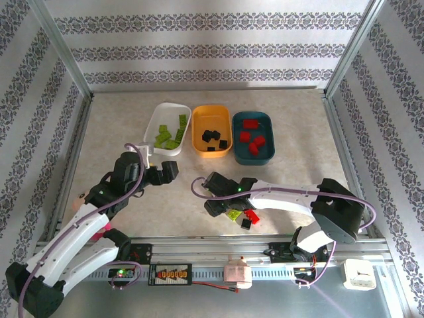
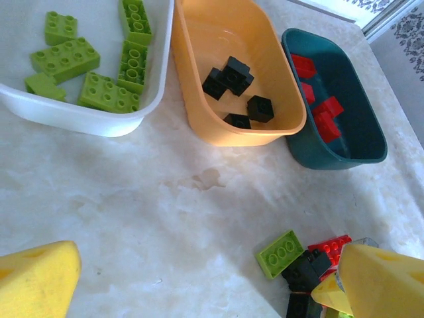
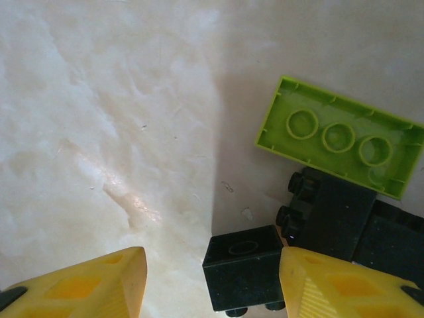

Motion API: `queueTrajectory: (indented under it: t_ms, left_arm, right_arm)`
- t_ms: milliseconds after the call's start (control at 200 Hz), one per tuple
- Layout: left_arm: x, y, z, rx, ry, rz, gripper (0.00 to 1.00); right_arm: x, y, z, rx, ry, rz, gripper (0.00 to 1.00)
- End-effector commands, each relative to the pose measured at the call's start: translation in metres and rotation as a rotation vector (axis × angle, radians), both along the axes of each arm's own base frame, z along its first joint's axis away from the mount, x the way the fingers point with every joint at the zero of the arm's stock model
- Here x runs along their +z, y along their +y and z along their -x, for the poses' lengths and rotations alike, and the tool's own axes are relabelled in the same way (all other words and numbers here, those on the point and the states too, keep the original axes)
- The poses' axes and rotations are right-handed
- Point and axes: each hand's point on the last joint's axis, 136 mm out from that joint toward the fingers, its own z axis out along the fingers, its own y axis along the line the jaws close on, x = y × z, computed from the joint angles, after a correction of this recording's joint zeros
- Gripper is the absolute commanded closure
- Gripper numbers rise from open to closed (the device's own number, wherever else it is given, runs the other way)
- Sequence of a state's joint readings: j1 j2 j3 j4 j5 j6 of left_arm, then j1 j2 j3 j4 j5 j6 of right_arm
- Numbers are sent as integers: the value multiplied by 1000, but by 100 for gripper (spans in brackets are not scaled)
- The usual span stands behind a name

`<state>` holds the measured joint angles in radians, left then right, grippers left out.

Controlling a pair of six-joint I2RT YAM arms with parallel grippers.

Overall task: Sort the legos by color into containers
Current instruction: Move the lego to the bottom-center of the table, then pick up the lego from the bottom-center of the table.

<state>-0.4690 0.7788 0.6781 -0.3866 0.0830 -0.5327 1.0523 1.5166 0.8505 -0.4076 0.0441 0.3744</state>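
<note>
The right gripper (image 3: 209,281) stood part-open astride a small black brick (image 3: 244,265), not gripping it. The left gripper (image 2: 209,278) gaped wide and empty. A lime plate (image 3: 341,136) and a red brick (image 1: 251,215) lay loose alongside. Most legos looked sorted: green in the white tray (image 1: 165,116), black in the orange tray (image 1: 212,116), red in the teal tray (image 1: 252,113). Bare table lay between the pile and the trays.

Pale marbled table (image 1: 112,126) between patterned panels (image 1: 212,40); on its near edge a black board (image 1: 170,273), a white box (image 1: 237,273), a white block (image 1: 358,273) by the right corner

The right arm (image 1: 285,194) hides part of the loose bricks (image 1: 246,217); the right wrist view's edge cuts one black brick (image 3: 392,244).
</note>
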Motion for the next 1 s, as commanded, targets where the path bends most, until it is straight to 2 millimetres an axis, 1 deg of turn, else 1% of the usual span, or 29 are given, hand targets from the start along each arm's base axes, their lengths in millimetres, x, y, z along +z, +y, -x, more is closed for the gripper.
queueTrajectory:
  t_ms: [0,120,210,370,425,535,710,889,994]
  left_arm:
    - [-12,13,6,49,36,-32,0]
    - [-14,15,6,57,40,-41,0]
    - [-15,14,6,54,41,-39,0]
    - [-16,14,6,55,44,-40,0]
    - [-17,14,6,56,47,-42,0]
    - [-18,16,6,61,49,-45,0]
    - [-20,18,7,70,54,-50,0]
    - [-22,17,7,69,60,-48,0]
    - [-23,17,7,69,62,-47,0]
  right_arm:
    - [-3,-5,6,28,-2,68,46]
    - [3,14,25,86,64,-22,48]
    - [12,21,31,110,54,-39,46]
    - [28,8,15,59,-57,-4,37]
    - [29,1,11,46,-78,15,35]
    - [15,-6,10,51,-52,67,34]
    - [-5,0,14,74,-7,104,35]
    - [-20,0,11,72,1,131,40]
    - [-27,1,9,71,4,137,48]
